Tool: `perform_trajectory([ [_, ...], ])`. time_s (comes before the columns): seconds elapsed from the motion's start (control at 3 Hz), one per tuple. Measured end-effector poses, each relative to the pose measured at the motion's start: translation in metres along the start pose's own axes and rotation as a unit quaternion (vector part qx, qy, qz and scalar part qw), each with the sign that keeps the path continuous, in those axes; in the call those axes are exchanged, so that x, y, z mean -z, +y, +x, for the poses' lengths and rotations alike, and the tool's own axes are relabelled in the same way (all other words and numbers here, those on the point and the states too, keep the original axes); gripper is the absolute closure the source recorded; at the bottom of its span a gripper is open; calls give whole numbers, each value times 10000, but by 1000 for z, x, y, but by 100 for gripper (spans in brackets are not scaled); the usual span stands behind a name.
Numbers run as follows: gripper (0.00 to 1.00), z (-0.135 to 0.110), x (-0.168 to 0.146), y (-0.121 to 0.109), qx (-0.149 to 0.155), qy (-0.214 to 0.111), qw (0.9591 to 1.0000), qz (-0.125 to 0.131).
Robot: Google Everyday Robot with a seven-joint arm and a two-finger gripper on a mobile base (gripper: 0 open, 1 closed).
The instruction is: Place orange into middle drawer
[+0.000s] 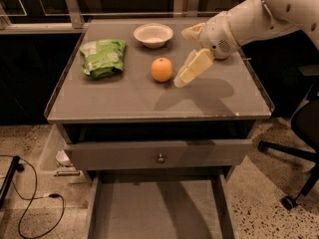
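gripper (182,59) is above the worktop (99,103), just right of the orange (162,69), fingers (195,66) apart; orange rests on the worktop between bag (103,58) and gripper; middle drawer (154,213) stands open below

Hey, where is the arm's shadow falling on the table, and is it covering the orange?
Camera view: the gripper, fingers open, hangs just right of the orange; its shadow lies on the tabletop nearer the camera, not on the orange, which is well lit. Camera view: the open middle drawer is dimmer, darkest at its back.
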State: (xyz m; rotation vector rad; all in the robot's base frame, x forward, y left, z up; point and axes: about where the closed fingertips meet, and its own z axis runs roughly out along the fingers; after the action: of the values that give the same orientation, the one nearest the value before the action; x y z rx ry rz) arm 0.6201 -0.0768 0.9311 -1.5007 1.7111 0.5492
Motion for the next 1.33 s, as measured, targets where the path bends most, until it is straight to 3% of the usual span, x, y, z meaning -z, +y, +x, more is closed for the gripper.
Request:
perform_trajectory([
  [1.33,0,32,-72,-39,-300,348,9989,-69],
])
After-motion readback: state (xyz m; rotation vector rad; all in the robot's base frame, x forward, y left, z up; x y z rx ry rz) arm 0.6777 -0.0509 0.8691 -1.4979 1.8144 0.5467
